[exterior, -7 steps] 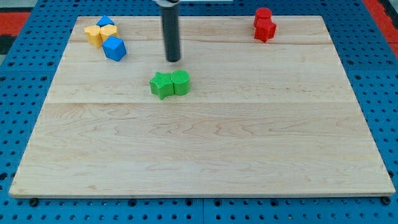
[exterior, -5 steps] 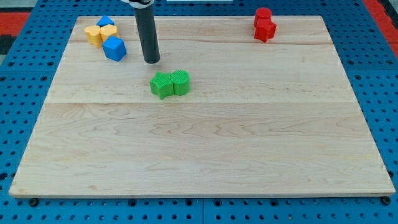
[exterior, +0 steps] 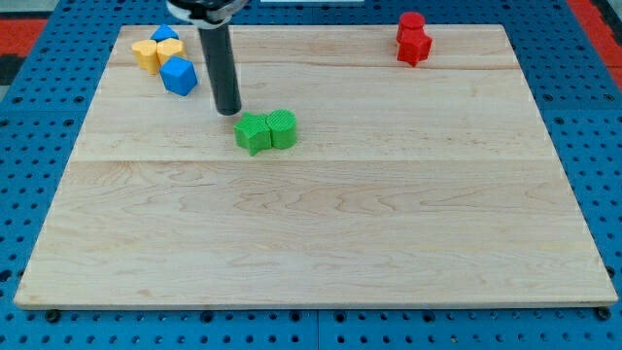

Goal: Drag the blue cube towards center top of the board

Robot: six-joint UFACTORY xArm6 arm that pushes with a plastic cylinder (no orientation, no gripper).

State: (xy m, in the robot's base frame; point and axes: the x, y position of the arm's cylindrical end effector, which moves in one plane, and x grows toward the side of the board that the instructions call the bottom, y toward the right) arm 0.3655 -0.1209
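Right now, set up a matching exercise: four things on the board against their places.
Things:
1. blue cube
2. red blocks
3. green blocks
4. my tip

Places:
A. view's top right
B. between the blue cube and the green blocks
C. view's top left, beside the yellow blocks
D. left of board centre, just right of the tip

Pairs: 1-C, 2-A, 3-D, 4-B
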